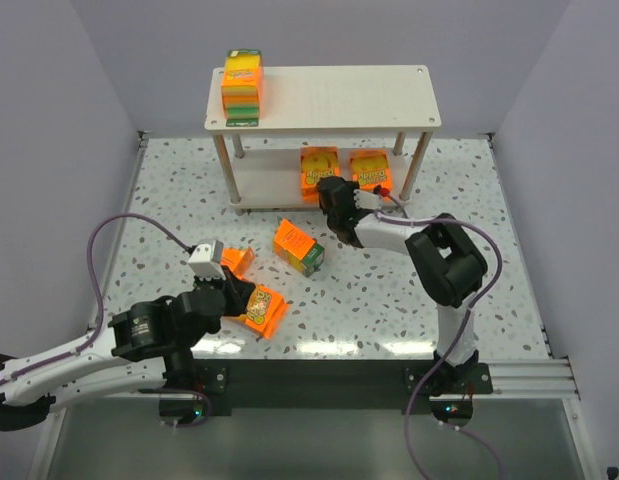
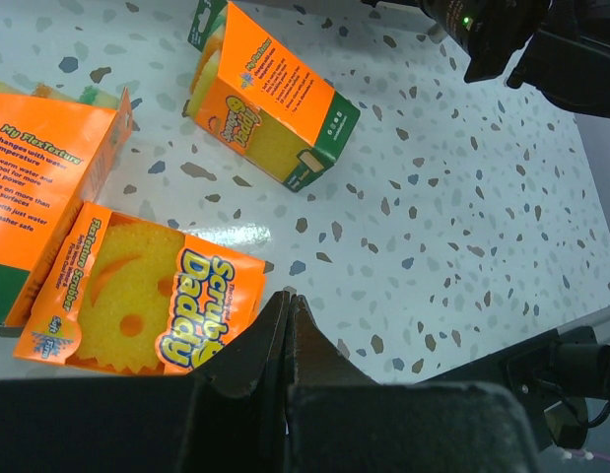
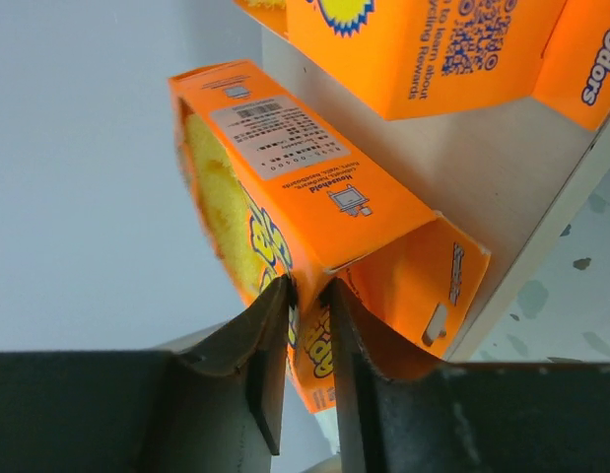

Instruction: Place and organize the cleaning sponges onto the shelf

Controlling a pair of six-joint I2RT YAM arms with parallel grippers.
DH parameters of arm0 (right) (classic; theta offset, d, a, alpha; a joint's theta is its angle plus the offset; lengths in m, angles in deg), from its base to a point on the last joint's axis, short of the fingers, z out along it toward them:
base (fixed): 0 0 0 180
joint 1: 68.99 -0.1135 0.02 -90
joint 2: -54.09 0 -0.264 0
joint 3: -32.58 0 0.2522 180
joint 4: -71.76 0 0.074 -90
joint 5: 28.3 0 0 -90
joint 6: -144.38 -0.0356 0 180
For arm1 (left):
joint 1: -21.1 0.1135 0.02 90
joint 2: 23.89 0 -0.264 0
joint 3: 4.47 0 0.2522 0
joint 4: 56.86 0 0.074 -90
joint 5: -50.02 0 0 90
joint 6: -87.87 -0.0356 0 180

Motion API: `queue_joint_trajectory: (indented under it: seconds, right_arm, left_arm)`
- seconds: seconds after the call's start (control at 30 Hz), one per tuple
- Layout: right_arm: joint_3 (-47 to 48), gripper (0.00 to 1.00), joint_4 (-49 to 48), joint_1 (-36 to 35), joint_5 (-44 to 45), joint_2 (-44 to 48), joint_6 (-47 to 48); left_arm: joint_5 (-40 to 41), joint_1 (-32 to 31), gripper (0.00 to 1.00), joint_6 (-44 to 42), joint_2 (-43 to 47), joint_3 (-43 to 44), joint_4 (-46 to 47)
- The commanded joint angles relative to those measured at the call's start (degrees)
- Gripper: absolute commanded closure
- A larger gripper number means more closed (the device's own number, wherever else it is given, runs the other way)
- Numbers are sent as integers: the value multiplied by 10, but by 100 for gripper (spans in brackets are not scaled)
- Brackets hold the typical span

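The shelf (image 1: 339, 95) stands at the back. One cleaning sponges pack (image 1: 242, 85) stands on the left end of its top board. Two packs (image 1: 320, 162) (image 1: 370, 167) sit on the lower board. My right gripper (image 1: 334, 197) reaches into the lower tier. In the right wrist view it (image 3: 309, 286) is partly open around the edge of an orange pack (image 3: 305, 187) resting on the lower board (image 3: 511, 187). My left gripper (image 1: 232, 297) is shut and empty, its tips (image 2: 290, 296) beside a flat pack (image 2: 137, 305). Loose packs lie on the table (image 1: 298, 246) (image 1: 237, 260) (image 1: 262, 310).
The shelf's thin legs (image 1: 226, 165) (image 1: 417, 160) flank the lower tier. Grey walls close in the speckled table (image 1: 389, 300) on three sides. A purple cable (image 1: 139, 225) loops over the left arm.
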Motion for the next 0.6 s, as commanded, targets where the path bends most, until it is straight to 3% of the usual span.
queue_joint_trajectory:
  seconds: [0.0, 0.03, 0.17, 0.43, 0.57]
  right_arm:
    - [-4, 65, -58, -1, 24, -5, 7]
    - [-11, 51, -66, -1, 23, -2, 14]
    - [-30, 32, -74, -1, 14, 33, 45]
    - [-125, 24, -86, -2, -43, 169, 108]
    - [-180, 23, -15, -2, -87, 261, 236]
  left_arm:
    - [13, 3, 100, 10, -3, 21, -3]
    - [13, 3, 100, 10, -3, 21, -3]
    - [13, 3, 100, 11, -4, 18, 0]
    - [40, 3, 100, -12, -31, 12, 35]
    - [50, 9, 100, -49, -90, 6, 85]
